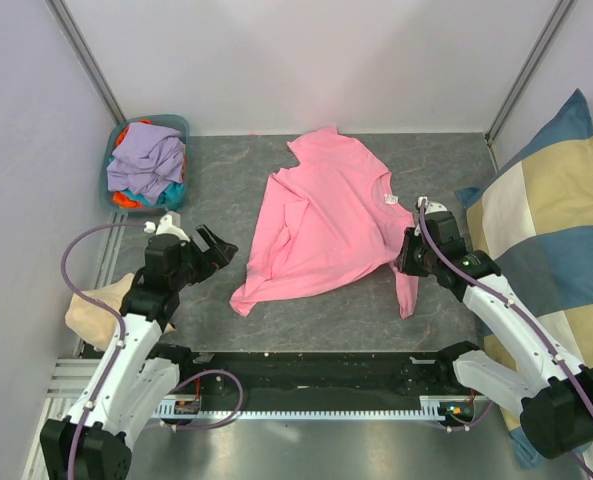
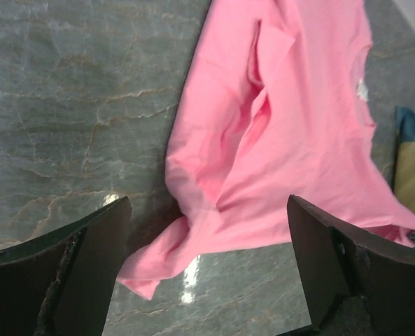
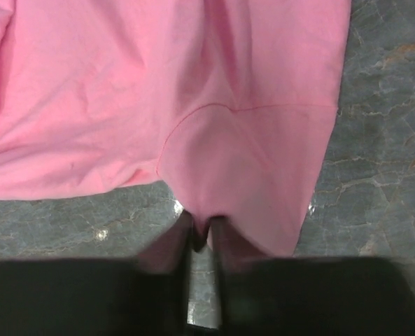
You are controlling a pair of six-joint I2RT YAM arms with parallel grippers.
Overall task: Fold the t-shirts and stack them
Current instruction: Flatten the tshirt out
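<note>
At far left of bench [image 1: 226, 180], basket [image 1: 179, 122] heaped with lavender, orange and teal tees [image 1: 148, 160], pink tee [image 1: 321, 225] spread mid-bench, left gripper [image 1: 214, 250] released, jaws wide, just beside its hem, not touching, right gripper [image 1: 404, 256] clenched on its sleeve
</note>
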